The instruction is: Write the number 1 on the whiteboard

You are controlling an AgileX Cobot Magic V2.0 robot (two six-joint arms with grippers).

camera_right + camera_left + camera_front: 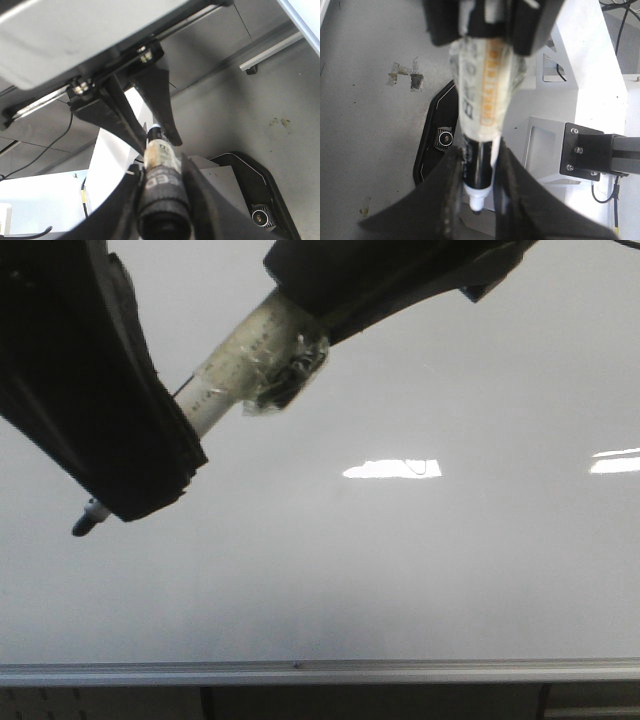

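I'm seeing both grippers clamping the marker (225, 380) | left gripper (479, 170) near tip, right gripper (162, 175) at tail | whiteboard (400, 570) unmarked, lower frame.

I see printing on the marker (481, 95) that I hold, but I cannot read it. In my left wrist view, an orange strip with small white letters runs along the marker under the clear tape (470, 65). The letters are too blurry to tell. Beside the strip are big dark letters, cut off and smeared. In my right wrist view, the dark end of the marker has pale letters that may be "ED". The whiteboard (400, 570) has no words or numbers I can read.
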